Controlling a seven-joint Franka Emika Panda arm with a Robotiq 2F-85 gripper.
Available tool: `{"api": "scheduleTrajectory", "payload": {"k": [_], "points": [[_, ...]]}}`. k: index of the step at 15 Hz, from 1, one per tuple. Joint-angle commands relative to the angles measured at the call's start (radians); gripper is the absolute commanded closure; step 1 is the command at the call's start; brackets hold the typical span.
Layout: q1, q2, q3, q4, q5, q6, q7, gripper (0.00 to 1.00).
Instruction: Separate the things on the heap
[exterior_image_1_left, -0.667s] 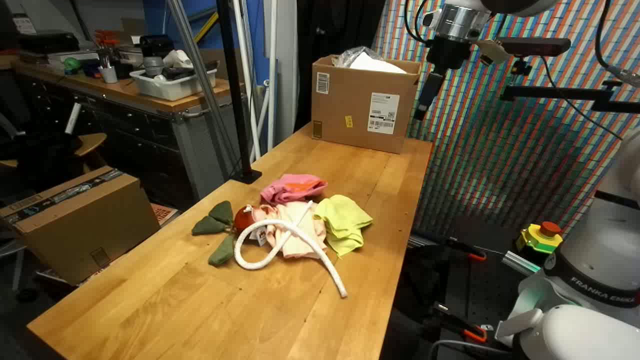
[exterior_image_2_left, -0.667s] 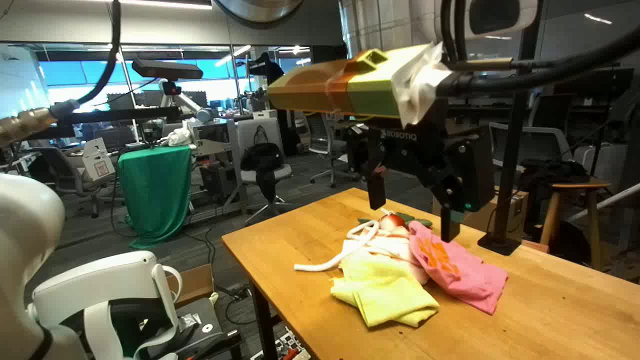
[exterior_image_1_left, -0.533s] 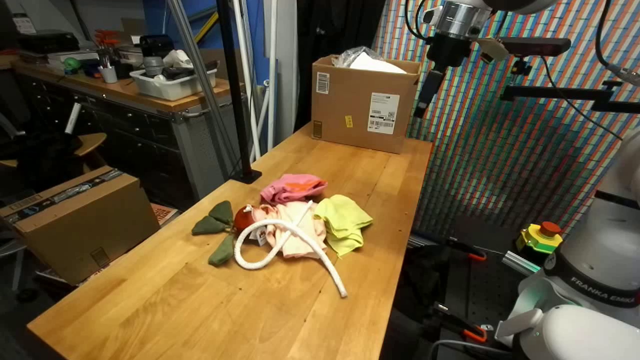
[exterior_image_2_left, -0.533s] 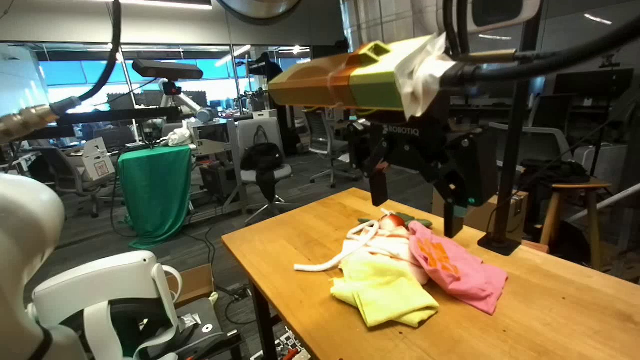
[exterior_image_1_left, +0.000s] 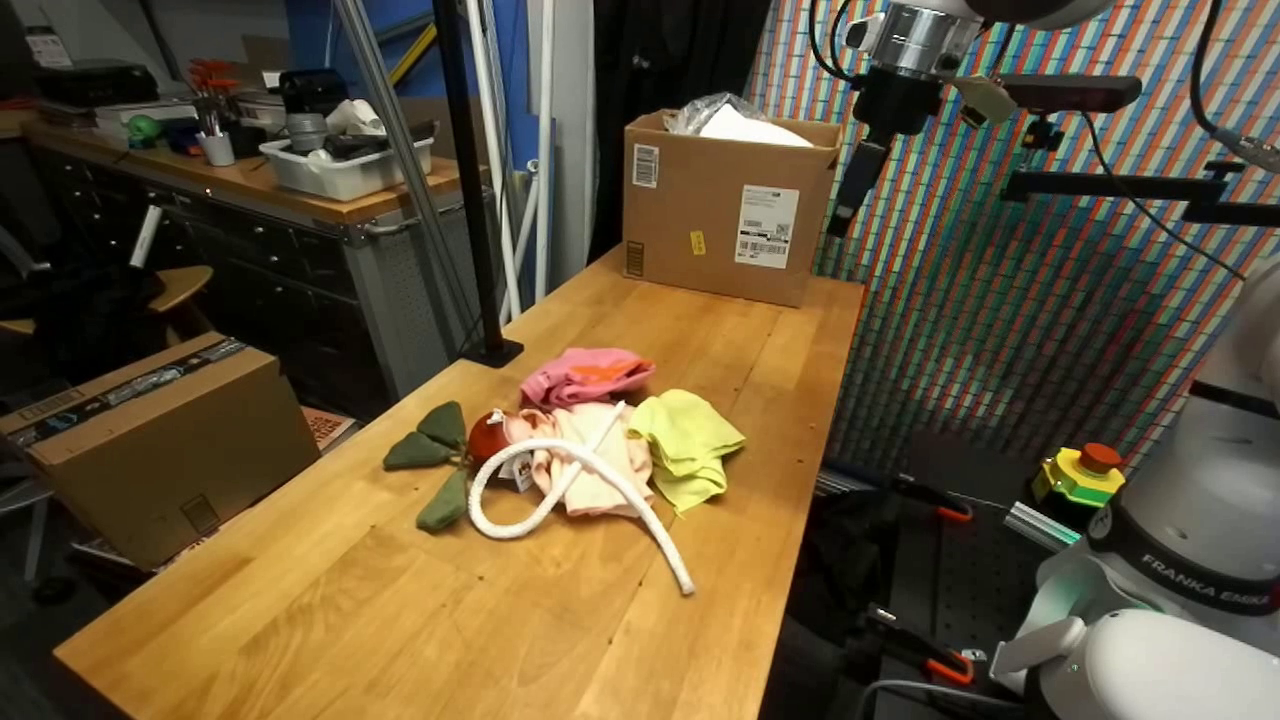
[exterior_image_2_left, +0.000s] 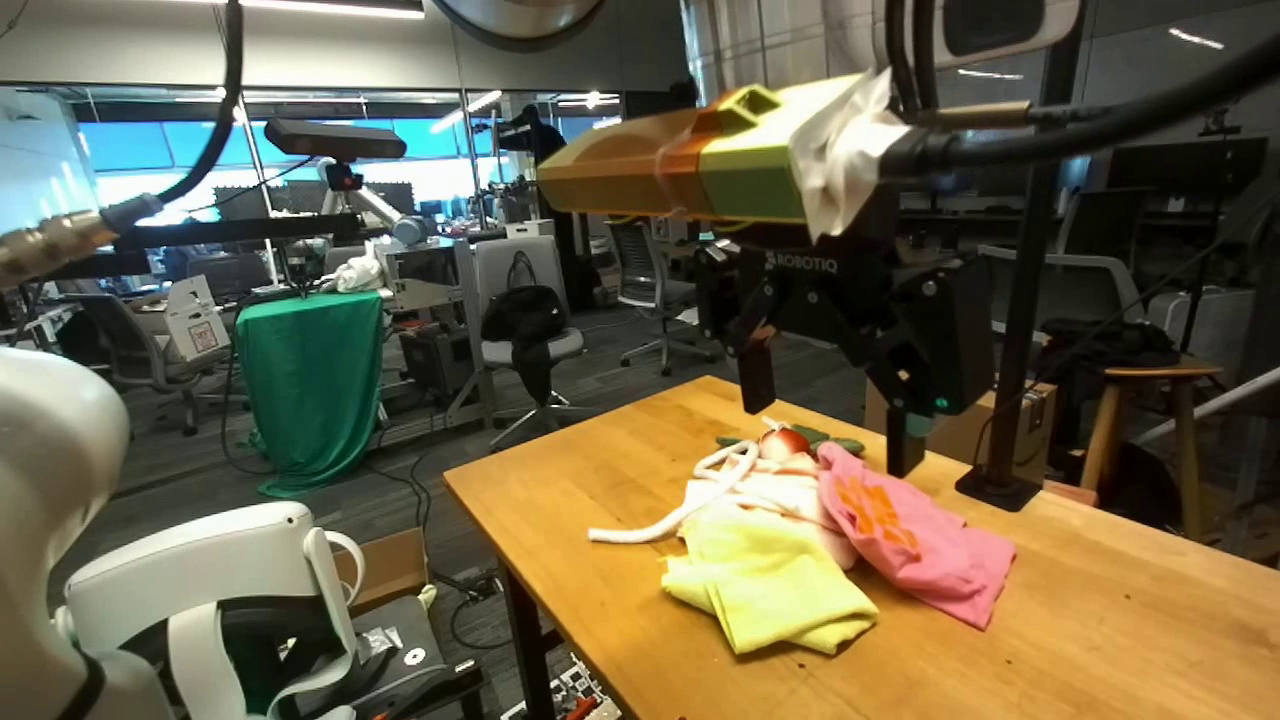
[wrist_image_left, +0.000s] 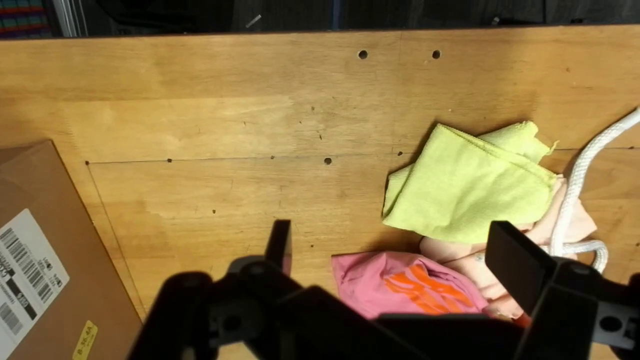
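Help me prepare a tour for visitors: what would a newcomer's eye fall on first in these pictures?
Probably the yellow-green cloth and the orange-printed pink cloth catch the eye first, vivid against the wooden tabletop in both exterior views. Next might come the white rope, looped partly across the pale beige cloth beside them. Above the wooden tabletop, the black Robotiq gripper hangs open, holding nothing.

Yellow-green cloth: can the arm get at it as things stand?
Probably yes. The gripper hangs open and empty, nothing visible lies on the yellow-green cloth, and the white rope runs beside it, not over it.
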Motion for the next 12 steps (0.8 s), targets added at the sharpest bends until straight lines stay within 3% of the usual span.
{"api": "scheduleTrajectory", "payload": {"k": [1, 12], "points": [[0.009, 0.016, 0.007, -0.001, 0.014, 0.040, -0.039, 0.00], [0.102, 0.141, 0.063, 0.013, 0.026, 0.073, -0.108, 0.00]]}}
